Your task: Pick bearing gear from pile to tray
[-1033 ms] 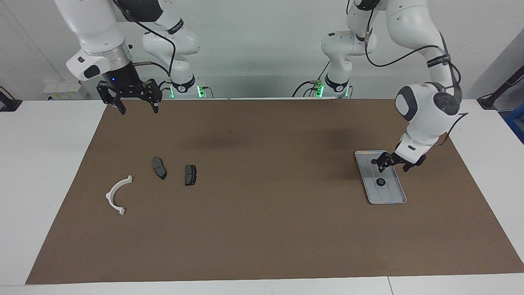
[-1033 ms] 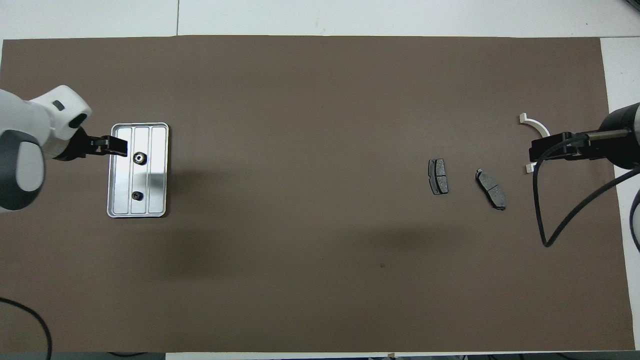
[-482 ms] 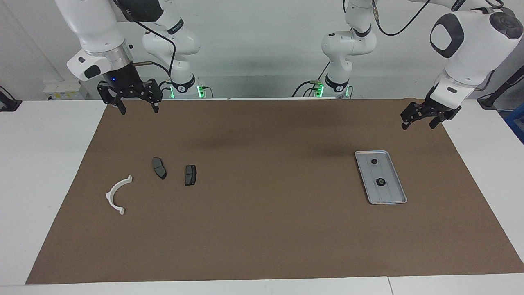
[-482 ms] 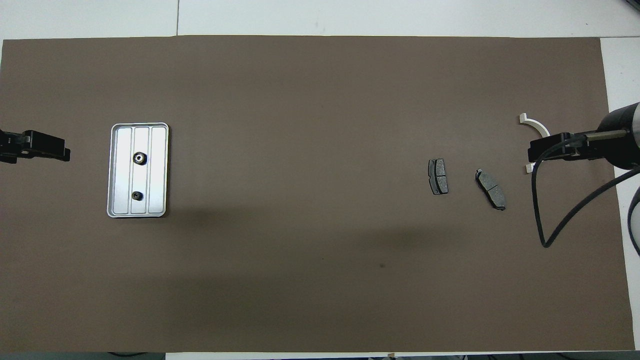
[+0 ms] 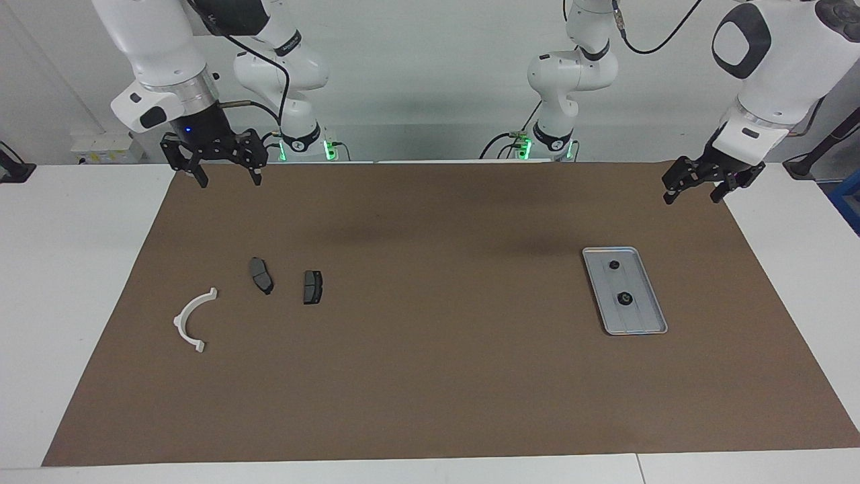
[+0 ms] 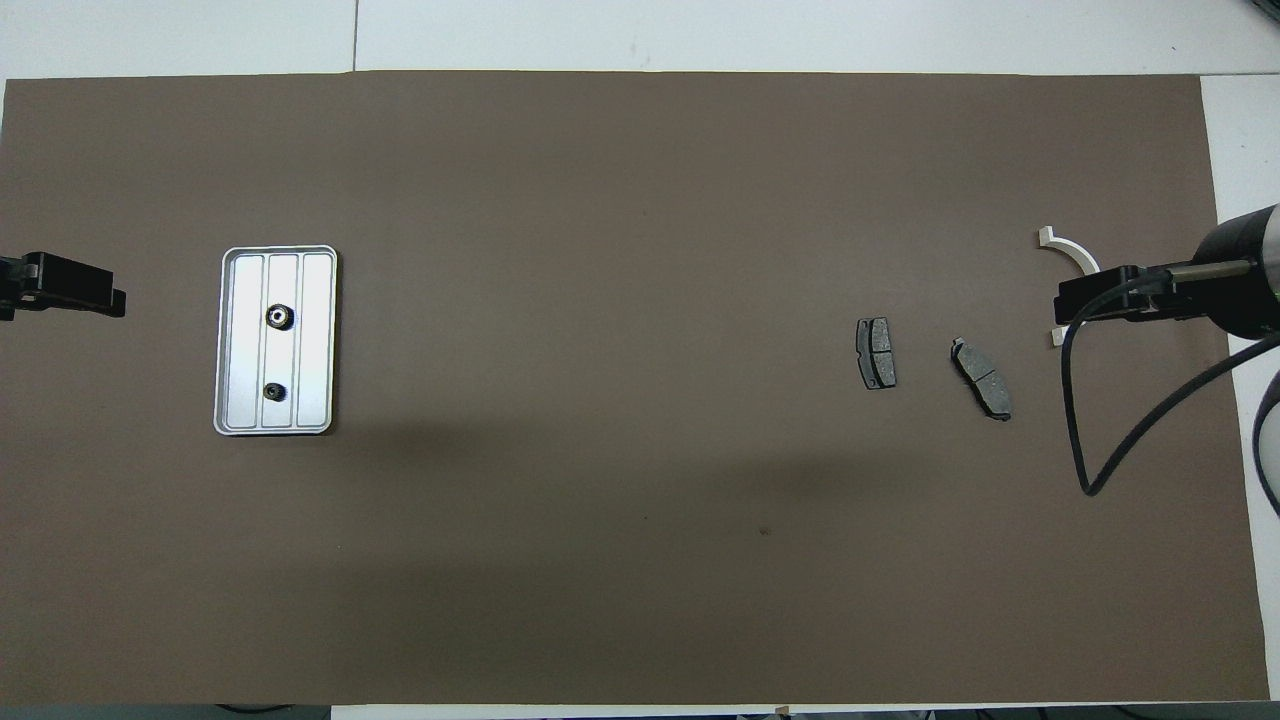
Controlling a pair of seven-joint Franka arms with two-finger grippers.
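Two bearing gears (image 5: 619, 281) lie in the tray (image 5: 655, 316), both grippers empty

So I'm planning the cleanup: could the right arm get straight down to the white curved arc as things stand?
Probably yes. The right gripper hangs open and empty at that end of the mat, and the white arc lies alone, apart from the two brake pads, with nothing on it.
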